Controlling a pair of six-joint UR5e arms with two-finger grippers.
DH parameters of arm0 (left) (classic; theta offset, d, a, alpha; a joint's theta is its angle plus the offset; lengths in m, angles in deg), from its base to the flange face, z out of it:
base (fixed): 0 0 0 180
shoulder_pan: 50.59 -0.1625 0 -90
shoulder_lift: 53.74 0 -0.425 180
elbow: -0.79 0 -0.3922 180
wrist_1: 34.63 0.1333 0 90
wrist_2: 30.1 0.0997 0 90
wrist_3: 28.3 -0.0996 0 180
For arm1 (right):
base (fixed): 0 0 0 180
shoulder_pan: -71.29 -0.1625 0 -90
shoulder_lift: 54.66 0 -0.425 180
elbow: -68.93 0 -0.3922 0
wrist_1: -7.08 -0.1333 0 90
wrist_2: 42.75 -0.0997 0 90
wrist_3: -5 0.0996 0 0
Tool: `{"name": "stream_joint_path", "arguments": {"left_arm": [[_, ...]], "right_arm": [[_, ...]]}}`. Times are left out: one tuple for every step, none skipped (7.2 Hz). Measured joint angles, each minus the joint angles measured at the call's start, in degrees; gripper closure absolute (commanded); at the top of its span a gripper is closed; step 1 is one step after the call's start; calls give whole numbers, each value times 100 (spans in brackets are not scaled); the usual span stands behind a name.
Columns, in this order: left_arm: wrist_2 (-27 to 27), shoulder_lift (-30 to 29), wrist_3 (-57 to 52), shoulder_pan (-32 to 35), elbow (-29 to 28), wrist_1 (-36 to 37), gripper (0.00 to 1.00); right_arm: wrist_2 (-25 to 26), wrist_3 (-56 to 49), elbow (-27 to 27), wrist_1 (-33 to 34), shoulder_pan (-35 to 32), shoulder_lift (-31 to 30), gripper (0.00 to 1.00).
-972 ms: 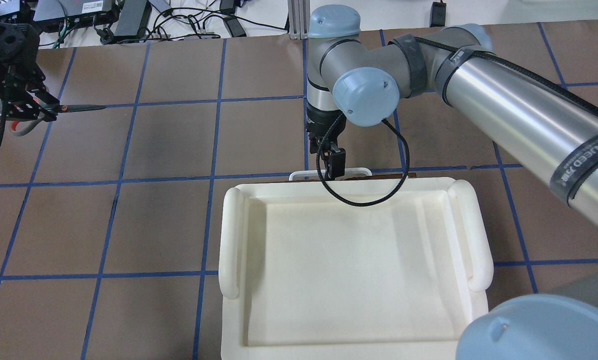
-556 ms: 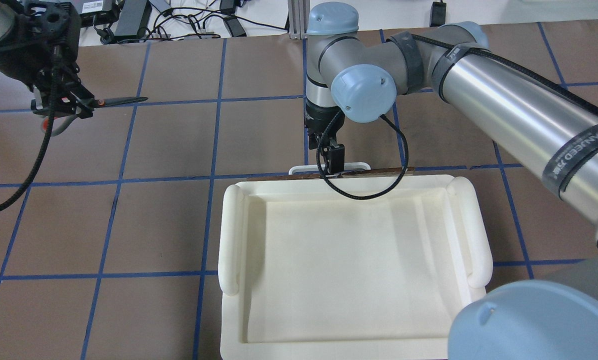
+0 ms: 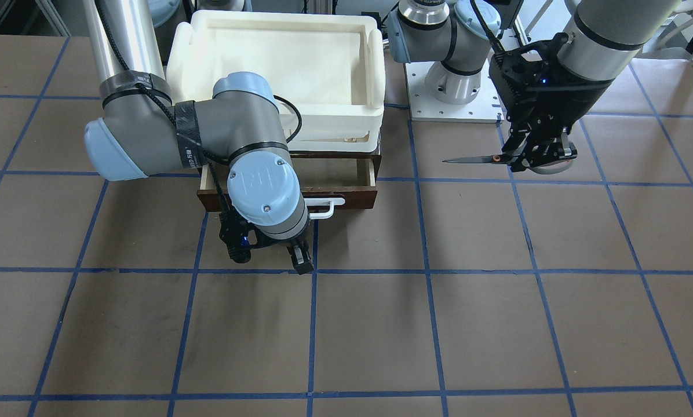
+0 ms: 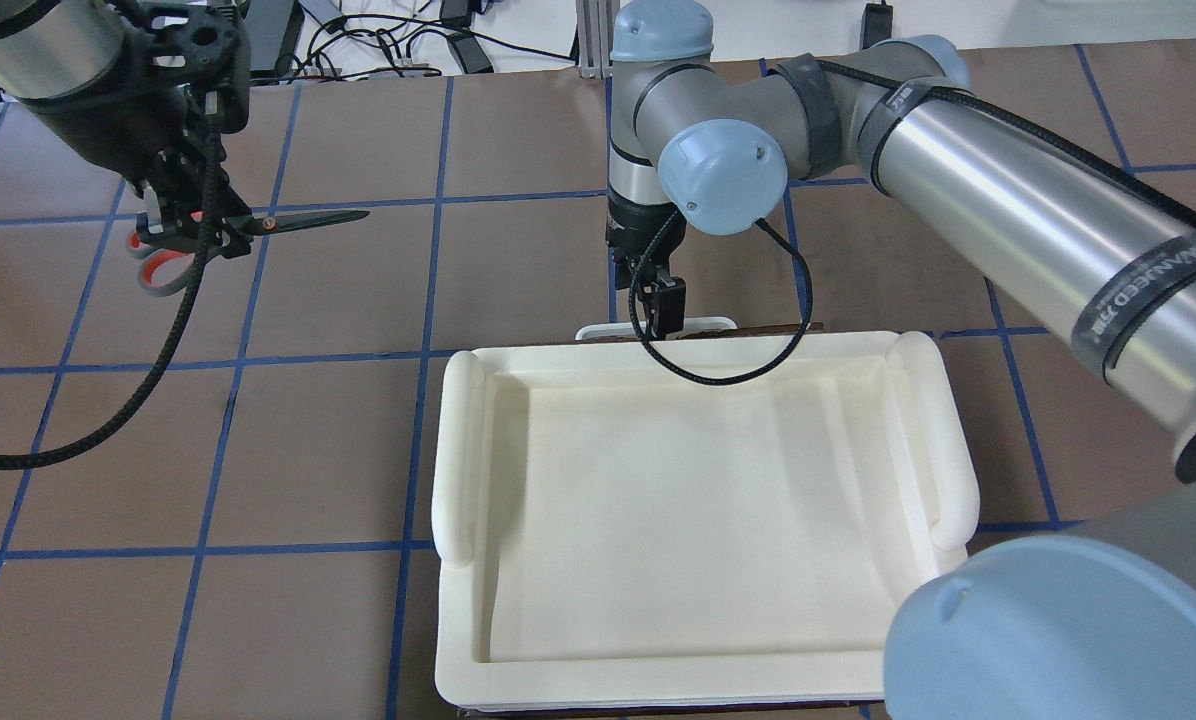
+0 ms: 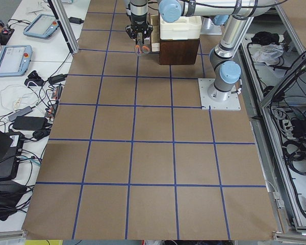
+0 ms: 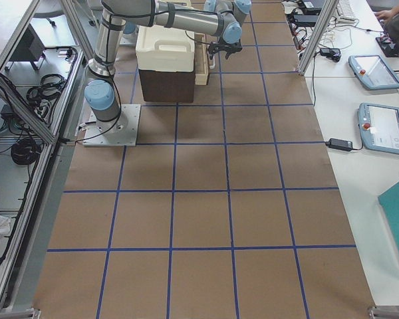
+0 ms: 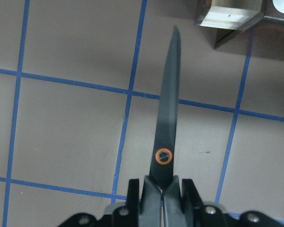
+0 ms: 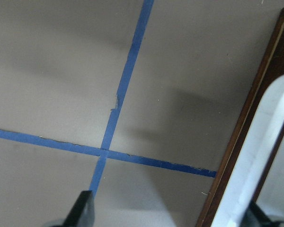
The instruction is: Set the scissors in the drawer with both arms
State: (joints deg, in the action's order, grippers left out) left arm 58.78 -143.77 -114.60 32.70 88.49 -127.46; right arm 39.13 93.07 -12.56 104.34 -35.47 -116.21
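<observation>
My left gripper (image 4: pixel 208 235) is shut on the scissors (image 4: pixel 303 218) at the pivot and holds them level above the table. The slim blades point toward the drawer and the grey, orange-lined handles trail behind. They also show in the front view (image 3: pixel 474 160) and the left wrist view (image 7: pixel 168 118). The dark brown drawer (image 3: pixel 358 197) stands partly pulled out, its pale interior showing under the tray. My right gripper (image 3: pixel 297 258) is open and empty, with one finger hooked behind the white bar handle (image 3: pixel 326 208). The handle lies beside one finger in the right wrist view (image 8: pixel 270 137).
A white foam tray (image 4: pixel 458 450) sits on top of the cabinet and hides most of the drawer from overhead. The left arm's base plate (image 3: pixel 456 104) is beside the cabinet. Cables and power bricks (image 4: pixel 358 30) lie beyond the table's far edge.
My left arm has carried the scissors rightward toward the drawer. The right gripper, the drawer handle and the white tray have shifted slightly away from the robot.
</observation>
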Motion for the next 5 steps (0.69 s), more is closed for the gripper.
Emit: {"name": "stream_joint_path", "arguments": {"left_arm": [[42, -5, 5, 7, -2, -24, 96], [69, -5, -3, 9, -1, -36, 96], [77, -12, -12, 11, -1, -40, 96], [78, -10, -23, 11, -4, -42, 96], [77, -3, -31, 10, -6, -43, 96]], "right_arm": [[4, -2, 41, -5, 5, 2, 0], [9, -27, 67, -4, 14, 6, 0], [11, -86, 78, -5, 22, 9, 0], [11, -145, 84, -4, 27, 16, 0], [17, -197, 97, 1, 33, 27, 0]]}}
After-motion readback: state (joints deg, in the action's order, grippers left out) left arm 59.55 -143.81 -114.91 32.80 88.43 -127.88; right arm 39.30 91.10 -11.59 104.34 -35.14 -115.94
